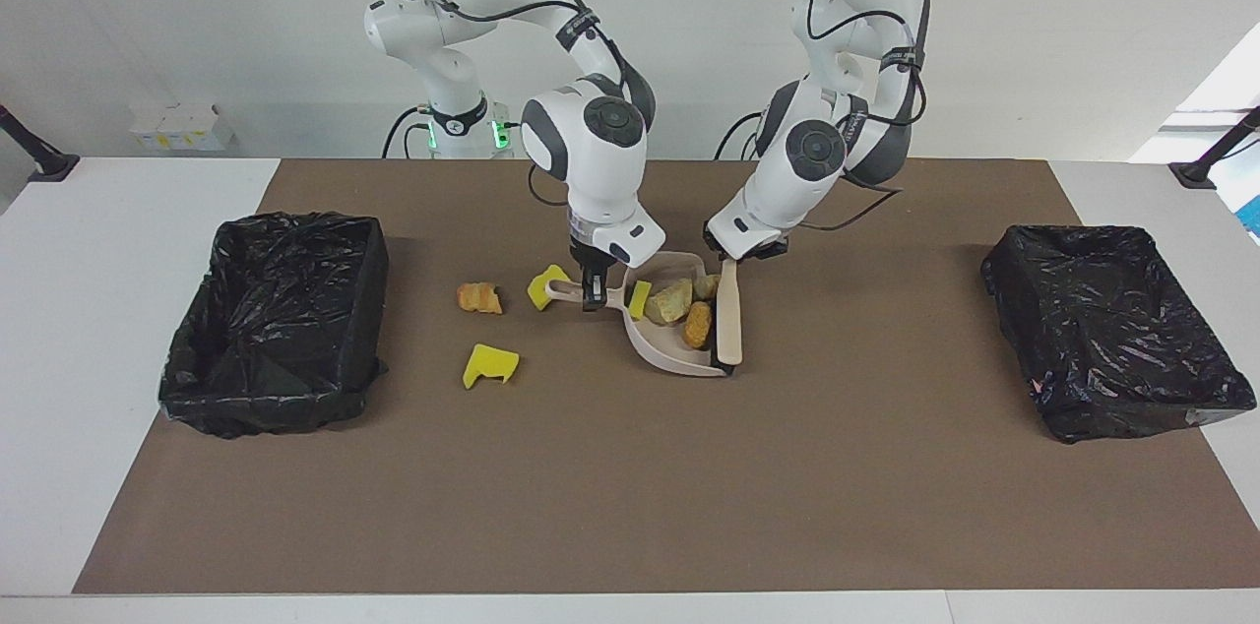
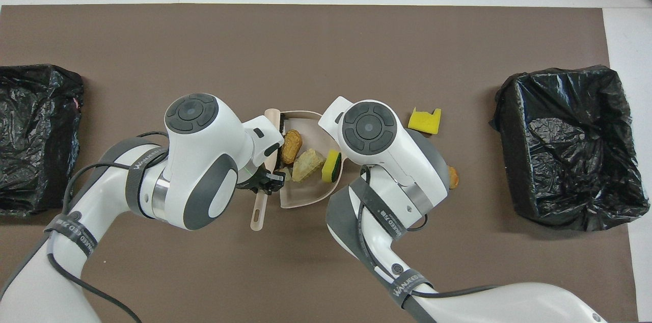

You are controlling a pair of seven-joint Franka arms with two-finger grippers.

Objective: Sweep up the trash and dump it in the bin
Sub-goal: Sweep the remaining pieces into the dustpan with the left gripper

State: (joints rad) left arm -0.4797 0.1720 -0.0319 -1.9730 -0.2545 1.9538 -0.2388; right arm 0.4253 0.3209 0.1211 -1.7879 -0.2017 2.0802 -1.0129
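Observation:
My right gripper point(image 1: 592, 293) is shut on the handle of the beige dustpan point(image 1: 669, 354), which rests on the brown mat. My left gripper point(image 1: 733, 258) is shut on the beige brush point(image 1: 728, 314), which lies across the pan's open mouth. In the pan lie pieces of trash: a yellow scrap point(image 1: 640, 299), a tan chunk point(image 1: 671, 301) and an orange chunk point(image 1: 698, 325). On the mat toward the right arm's end lie a bread chunk point(image 1: 479, 297) and two yellow scraps point(image 1: 544, 287) point(image 1: 490, 364). In the overhead view the brush point(image 2: 259, 211) meets the dustpan point(image 2: 300, 196).
One black-lined bin point(image 1: 366, 294) stands at the right arm's end of the mat and another black-lined bin point(image 1: 1132, 419) at the left arm's end. White table surrounds the mat.

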